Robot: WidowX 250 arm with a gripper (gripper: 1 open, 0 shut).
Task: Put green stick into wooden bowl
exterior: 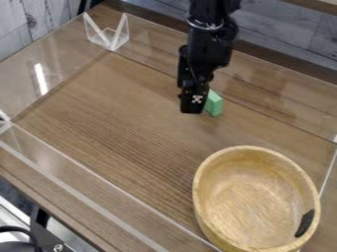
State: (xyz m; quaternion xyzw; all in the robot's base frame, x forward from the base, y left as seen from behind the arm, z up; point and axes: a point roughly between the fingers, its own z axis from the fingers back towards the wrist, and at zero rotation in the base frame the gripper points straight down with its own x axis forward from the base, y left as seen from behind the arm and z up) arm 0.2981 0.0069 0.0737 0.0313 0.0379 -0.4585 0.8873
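Light tan wood forms the large round shallow bowl with the thick rim and small dark edge mark (227,162), set nearest the camera at the right, apparently left there as a broad target for the drop. Beyond it, on the brown wooden tabletop (118,133), the small bright green rectangular stick (214,102) is seen lying flat, partly hidden by the black robot gripper (194,96). No lift off the wood is shown; whether the stick is touched cannot be told. The 2 fingers are spread wide, with nothing seen pinched between them, presumably so that the stick can be straddled. Farther back, the black arm (211,39) is reached in from the far edge, angled downward, with the fingertips low over the tabletop beside the stick.
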